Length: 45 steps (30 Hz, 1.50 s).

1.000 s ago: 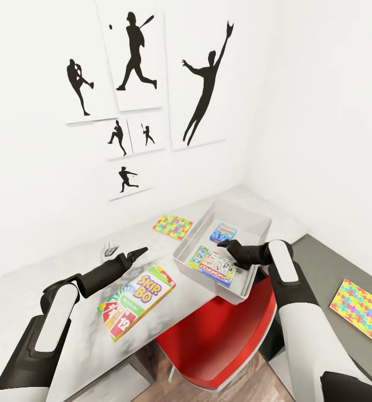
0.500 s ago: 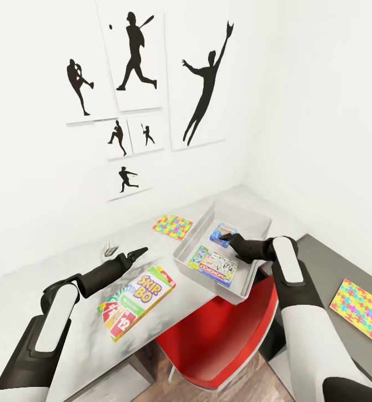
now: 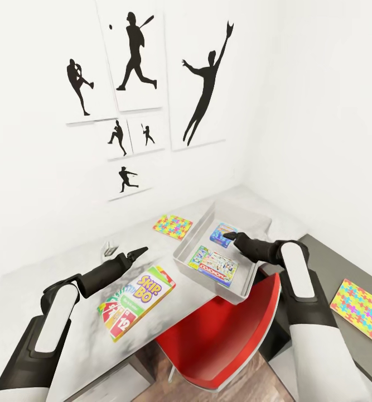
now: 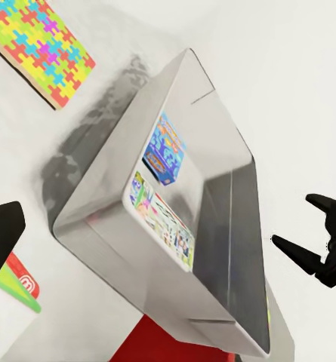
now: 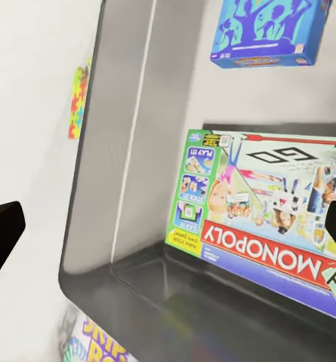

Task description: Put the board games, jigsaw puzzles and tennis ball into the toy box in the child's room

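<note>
The pale grey toy box (image 3: 181,258) stands on the table (image 3: 63,273). Inside it lie the Monopoly board game (image 3: 213,266) and a small blue board game (image 3: 222,231). My right gripper (image 3: 230,238) hovers open over the box beside the blue game, and the right wrist view looks down on Monopoly (image 5: 273,226). The Skip-Bo game (image 3: 135,301) lies on the table outside the box. My left gripper (image 3: 139,252) hangs open just above and behind it. One jigsaw puzzle (image 3: 172,225) lies to the left of the box, another (image 3: 357,304) on the dark grey section. The tennis ball is out of view.
A red-seated chair (image 3: 225,329) is tucked under the table below the toy box. A small metallic object (image 3: 109,248) sits near the wall behind my left gripper. Baseball silhouette pictures (image 3: 135,61) hang on the white wall.
My right gripper has drifted from over the Monopoly box toward the small blue game, and its arm has shifted to the right. The left arm has not moved.
</note>
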### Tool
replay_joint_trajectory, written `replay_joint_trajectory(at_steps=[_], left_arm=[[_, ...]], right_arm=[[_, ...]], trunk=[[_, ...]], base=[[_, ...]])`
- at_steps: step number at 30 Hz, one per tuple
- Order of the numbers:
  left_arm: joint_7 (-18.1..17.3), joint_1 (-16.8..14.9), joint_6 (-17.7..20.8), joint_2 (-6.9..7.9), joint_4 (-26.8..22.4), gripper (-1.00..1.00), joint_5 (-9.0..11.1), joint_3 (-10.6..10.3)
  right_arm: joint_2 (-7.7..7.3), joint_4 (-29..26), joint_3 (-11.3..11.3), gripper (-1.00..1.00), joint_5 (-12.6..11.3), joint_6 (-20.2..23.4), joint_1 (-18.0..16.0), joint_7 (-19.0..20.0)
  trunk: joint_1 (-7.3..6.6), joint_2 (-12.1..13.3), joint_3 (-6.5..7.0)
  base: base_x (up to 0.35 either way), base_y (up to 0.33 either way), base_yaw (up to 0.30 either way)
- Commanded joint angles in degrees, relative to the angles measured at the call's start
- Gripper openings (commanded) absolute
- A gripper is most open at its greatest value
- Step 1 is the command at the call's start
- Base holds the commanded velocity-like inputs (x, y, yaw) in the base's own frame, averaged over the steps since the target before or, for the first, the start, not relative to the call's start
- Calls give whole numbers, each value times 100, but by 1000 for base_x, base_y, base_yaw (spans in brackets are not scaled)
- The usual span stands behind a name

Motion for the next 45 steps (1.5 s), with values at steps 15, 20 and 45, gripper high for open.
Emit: replay_joint_trajectory(at_steps=[15, 20, 45], left_arm=[[-40, 8, 11, -1, -26, 100, -6, 3], [-48, 9, 7, -9, -37, 100, -6, -1], [-39, 10, -2, -21, -36, 100, -9, 0]], right_arm=[[-211, -621, 37, 100, -51, 57, 123, 127], [-270, -849, 46, 100, -48, 76, 197, 137], [-342, -1406, 184, 100, -50, 184, 313, 112]], trunk=[[3, -11, -11], [3, -11, -11], [3, -11, -5]], base=[[-104, 0, 0], [-203, 0, 0], [-42, 0, 141]])
